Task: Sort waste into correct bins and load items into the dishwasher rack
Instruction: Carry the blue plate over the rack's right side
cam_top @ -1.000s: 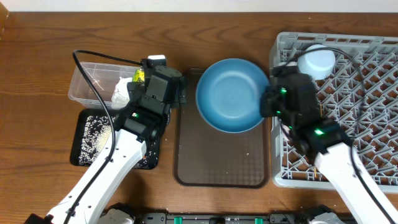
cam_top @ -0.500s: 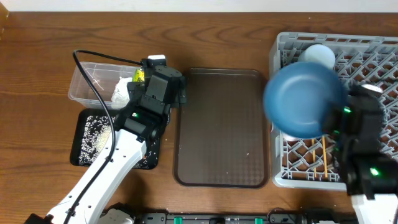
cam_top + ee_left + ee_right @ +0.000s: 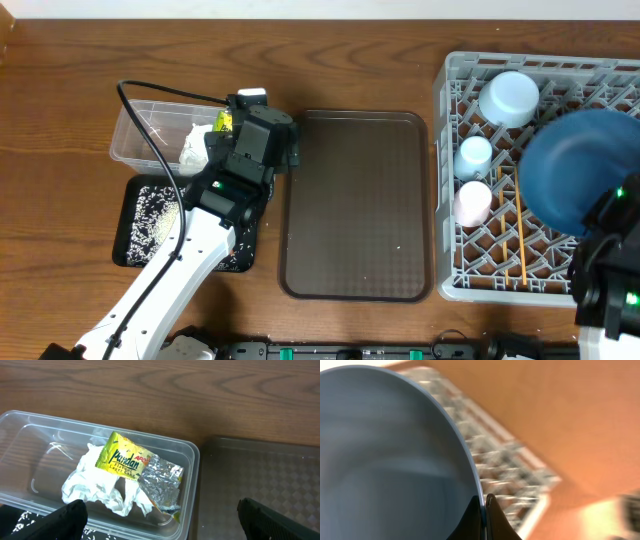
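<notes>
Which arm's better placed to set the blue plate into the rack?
Right. The right gripper is shut on the rim of the dark-blue plate, holding it above the dishwasher rack. The left gripper hangs open over the clear tub, beyond the brown tray.

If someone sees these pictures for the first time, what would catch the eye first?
The large dark-blue plate stands out most, pinched at its rim by the right gripper over the grey dishwasher rack on the right. Next comes the bright yellow-green snack packet, lying on the crumpled white napkin inside the clear tub on the left.
</notes>
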Tool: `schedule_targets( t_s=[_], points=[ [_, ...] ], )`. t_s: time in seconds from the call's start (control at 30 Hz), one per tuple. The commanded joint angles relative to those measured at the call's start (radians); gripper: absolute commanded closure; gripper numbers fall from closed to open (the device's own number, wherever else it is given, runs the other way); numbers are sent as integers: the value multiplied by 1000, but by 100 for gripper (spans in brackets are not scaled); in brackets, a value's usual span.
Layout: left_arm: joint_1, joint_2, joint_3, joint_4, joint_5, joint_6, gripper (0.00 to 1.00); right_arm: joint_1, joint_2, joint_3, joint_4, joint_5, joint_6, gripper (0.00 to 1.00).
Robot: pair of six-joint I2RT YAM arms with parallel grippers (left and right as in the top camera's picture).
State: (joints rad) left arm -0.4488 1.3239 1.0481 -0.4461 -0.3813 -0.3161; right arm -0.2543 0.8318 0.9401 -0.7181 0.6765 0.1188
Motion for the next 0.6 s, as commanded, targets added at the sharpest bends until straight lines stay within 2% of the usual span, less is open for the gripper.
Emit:
schedule_targets(
  t_s=[0.0, 0.17, 0.27, 0.33, 0.43, 0.57],
  points=[
    [0, -5, 1, -3, -24, 9, 1, -13, 56, 88, 12, 367, -157, 99],
    [0, -5, 1, -3, -24, 9, 1, -13, 190, 165, 125, 713, -443, 99],
    [0, -5, 1, -3, -24, 9, 2, -13, 255, 165, 243, 841, -647, 99],
    [0, -5, 1, -3, -24, 9, 2, -13, 295, 165, 306, 889, -735, 99],
    [0, -5, 1, -3, -24, 9, 1, -13, 344, 164, 315, 908, -804, 99],
    [0, -5, 1, -3, -24, 9, 1, -6, 388, 161, 288, 908, -816, 99]
  ],
)
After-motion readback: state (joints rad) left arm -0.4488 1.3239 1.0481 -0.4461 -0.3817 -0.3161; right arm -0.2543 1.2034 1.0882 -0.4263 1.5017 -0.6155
